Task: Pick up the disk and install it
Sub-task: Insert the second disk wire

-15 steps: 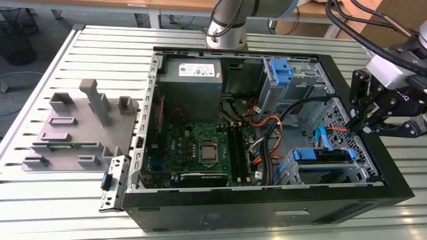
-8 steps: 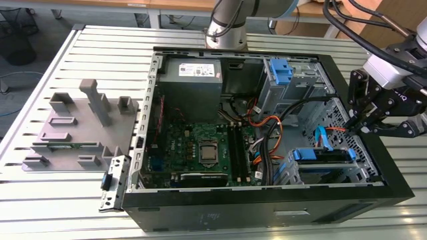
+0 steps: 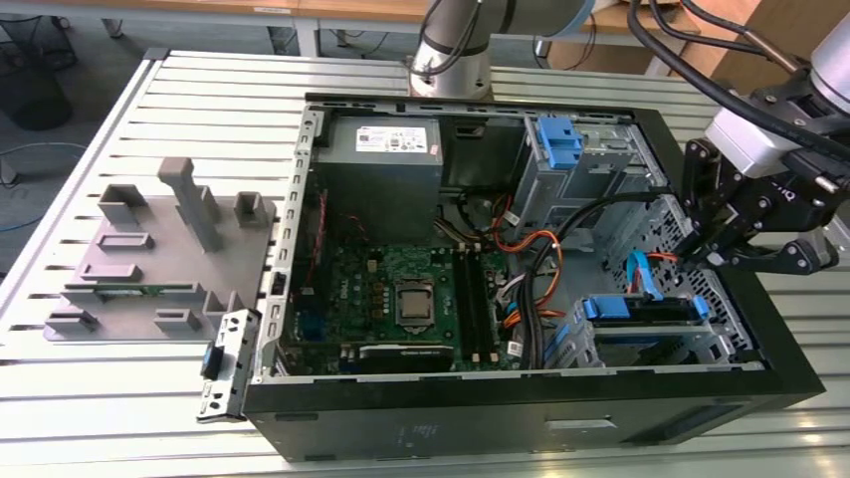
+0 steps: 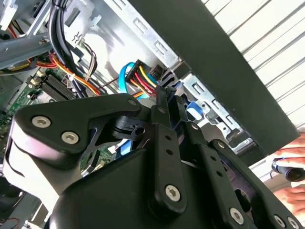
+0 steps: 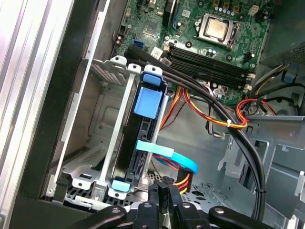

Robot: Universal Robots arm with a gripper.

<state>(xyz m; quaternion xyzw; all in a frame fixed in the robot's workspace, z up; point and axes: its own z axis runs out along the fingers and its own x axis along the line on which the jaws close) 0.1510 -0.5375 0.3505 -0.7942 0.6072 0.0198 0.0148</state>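
Note:
The disk sits in the lower drive cage of the open computer case, at the exterior view's right. In the first wrist view it is edge-on, a dark slab held by blue plastic rails. My gripper hangs inside the case just beside that cage. Its fingers are shut together in both wrist views. The tips are at a black plug with red, yellow and orange wires, next to a light blue flat cable. I cannot tell whether they touch the plug.
A motherboard fills the case floor, and black cable bundles cross beside the cage. An upper bay holds a bare blue bracket. A grey fixture stands at the exterior view's left. A person's hand is outside the case wall.

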